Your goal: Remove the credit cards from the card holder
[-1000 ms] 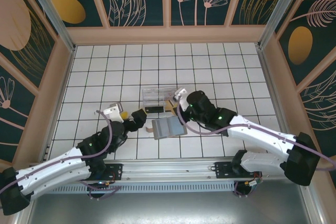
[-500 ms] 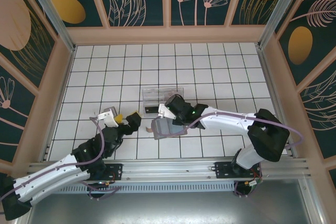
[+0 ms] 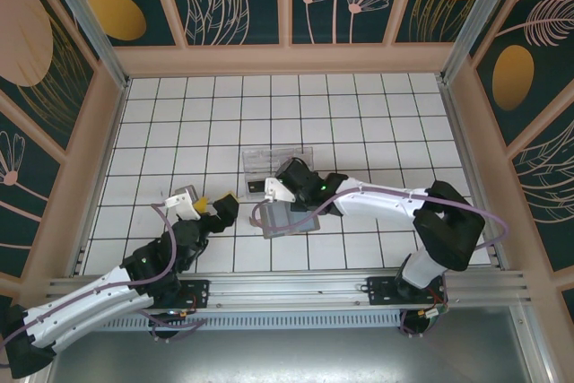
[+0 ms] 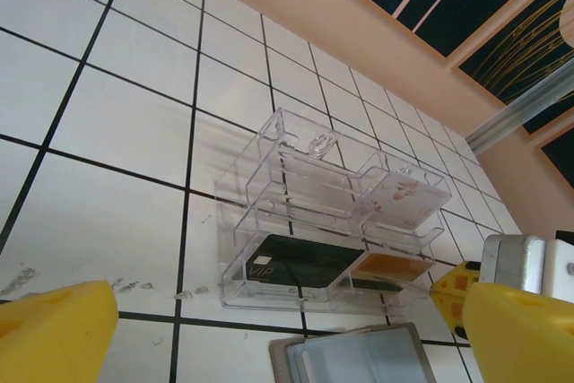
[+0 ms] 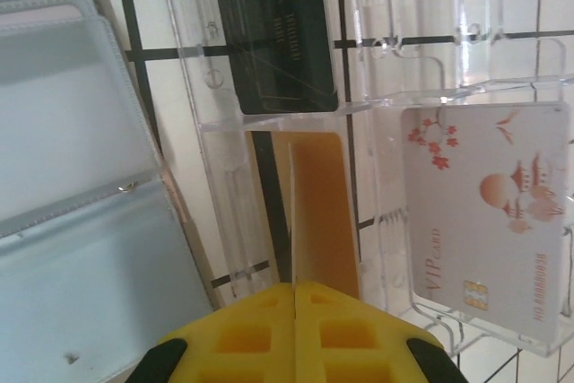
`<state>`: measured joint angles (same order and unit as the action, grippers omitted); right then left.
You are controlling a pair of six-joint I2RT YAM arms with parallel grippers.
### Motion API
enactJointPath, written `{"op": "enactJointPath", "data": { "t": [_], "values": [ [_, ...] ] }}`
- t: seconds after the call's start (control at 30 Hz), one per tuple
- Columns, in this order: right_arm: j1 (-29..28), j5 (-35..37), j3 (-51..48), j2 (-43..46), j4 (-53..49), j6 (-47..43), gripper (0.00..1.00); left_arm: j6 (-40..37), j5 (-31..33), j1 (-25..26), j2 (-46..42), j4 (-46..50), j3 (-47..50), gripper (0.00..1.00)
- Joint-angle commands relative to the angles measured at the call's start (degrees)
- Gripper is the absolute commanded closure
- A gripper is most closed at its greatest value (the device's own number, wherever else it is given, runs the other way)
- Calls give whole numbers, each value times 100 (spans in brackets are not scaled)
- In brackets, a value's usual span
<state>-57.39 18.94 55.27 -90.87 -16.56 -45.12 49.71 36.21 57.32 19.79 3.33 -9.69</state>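
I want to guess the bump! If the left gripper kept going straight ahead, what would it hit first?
Most likely the clear tray, near its front wall by the black card. The left gripper is open and aims there. The grey card holder lies just under that line, so depth is unsure.

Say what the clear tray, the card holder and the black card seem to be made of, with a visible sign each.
Clear tray: hard transparent plastic, glossy; the tiles show through its walls. Card holder: probably leatherette with soft clear sleeves; stitched edges, hazy sheen. Black card: thin stiff plastic, likely; flat, with printed lettering.
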Motion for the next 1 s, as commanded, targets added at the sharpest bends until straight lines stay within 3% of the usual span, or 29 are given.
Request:
{"op": "enactJointPath", "data": {
  "t": [0.0,0.23,0.33,0.47,0.8,0.97],
  "values": [
    [-21,-146,166,-155,-111,-19,100,-92,139,-10,-54,71,58,1],
    [66,-41,153,-277,74,68,98,-90,150,-17,-57,80,64,1],
    [109,102,158,-309,188,174,76,-93,151,-10,-51,80,72,1],
    [208,295,130,-378,366,205,70,-94,150,-10,-50,71,82,1],
    [387,907,245,-636,859,316,70,-109,150,-15,-58,89,90,1],
    [395,797,224,-443,841,589,67,-91,141,-10,-43,97,90,1]
  ]
}}
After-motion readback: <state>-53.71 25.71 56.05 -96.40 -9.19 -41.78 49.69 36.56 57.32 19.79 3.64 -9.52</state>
